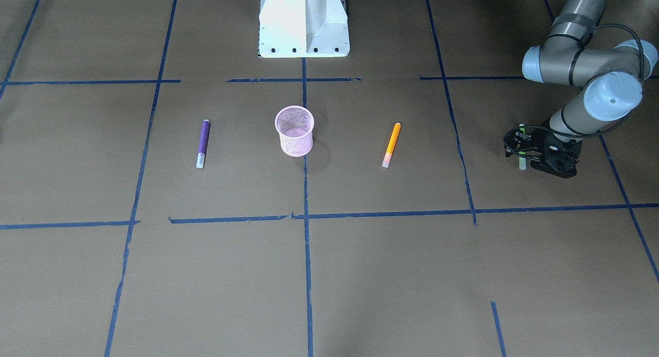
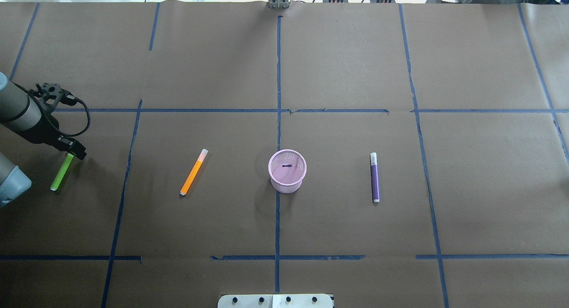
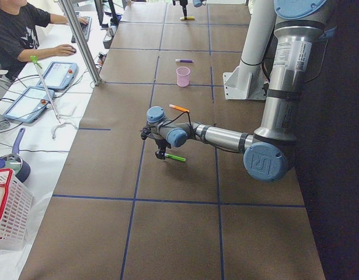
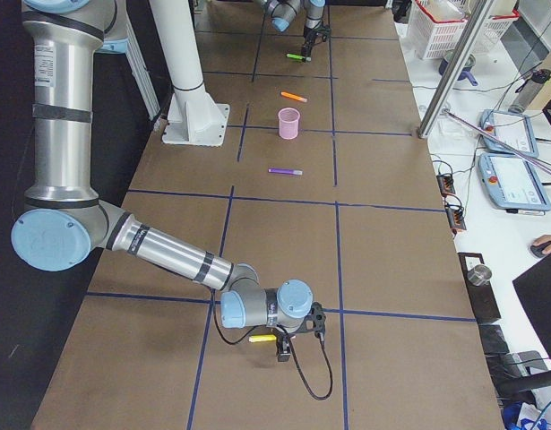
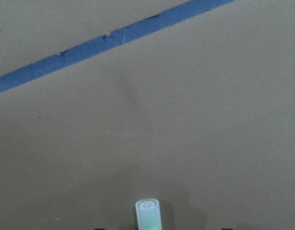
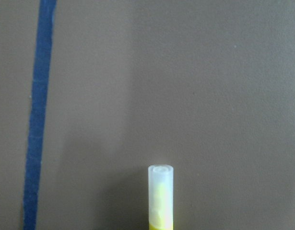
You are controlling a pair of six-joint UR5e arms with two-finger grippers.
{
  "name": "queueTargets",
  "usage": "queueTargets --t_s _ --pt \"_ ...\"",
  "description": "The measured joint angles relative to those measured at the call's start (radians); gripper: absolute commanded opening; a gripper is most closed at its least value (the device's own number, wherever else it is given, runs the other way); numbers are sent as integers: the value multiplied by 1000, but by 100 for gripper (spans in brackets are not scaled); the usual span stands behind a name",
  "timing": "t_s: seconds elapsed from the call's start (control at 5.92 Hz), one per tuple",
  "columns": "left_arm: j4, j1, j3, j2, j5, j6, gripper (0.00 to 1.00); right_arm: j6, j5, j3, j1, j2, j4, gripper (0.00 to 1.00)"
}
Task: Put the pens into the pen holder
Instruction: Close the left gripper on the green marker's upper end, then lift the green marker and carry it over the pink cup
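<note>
I read the clock on the overhead view, with twelve pointing away from the robot. The small round pink wire-mesh pen holder [image 2: 286, 183] stood upright near the middle of the brown paper-covered desk [image 2: 338, 68], and I could see no pen in it. The short thick orange pen [image 2: 194, 173] lay flat at its nine o'clock and the purple pen [image 2: 374, 178] at its three o'clock, both well apart from it.

Far out at nine o'clock the left jaws were closing around the green pen [image 2: 61, 172] near one end, and its pale cap end stuck out free. I judge this end grip was meant to let the long free part enter the cup first.

The right jaws appeared only in the two side views, low over the desk by a yellow pen [image 6: 160, 196]. They were spread, not pressed on it.
</note>
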State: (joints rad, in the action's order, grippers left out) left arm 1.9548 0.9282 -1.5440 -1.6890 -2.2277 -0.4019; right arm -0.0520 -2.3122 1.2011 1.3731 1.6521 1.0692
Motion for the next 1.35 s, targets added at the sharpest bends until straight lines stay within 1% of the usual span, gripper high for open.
queueTargets --t_s 0.17,0.51,1.01,1.18,1.35 --pt "-1 0 2 0 0 0 57 -6 -1 0 -2 0 0 100" --pt "-2 0 5 0 0 0 10 -15 -1 0 -4 -1 0 100" --pt "-2 0 -1 -1 -1 0 2 -15 -1 0 -5 -1 0 100" --pt "-2 1 -3 -3 -2 0 0 -15 -1 0 -5 -1 0 100" --pt "-4 5 -27 -3 -5 3 0 -15 -1 0 -6 -1 0 100"
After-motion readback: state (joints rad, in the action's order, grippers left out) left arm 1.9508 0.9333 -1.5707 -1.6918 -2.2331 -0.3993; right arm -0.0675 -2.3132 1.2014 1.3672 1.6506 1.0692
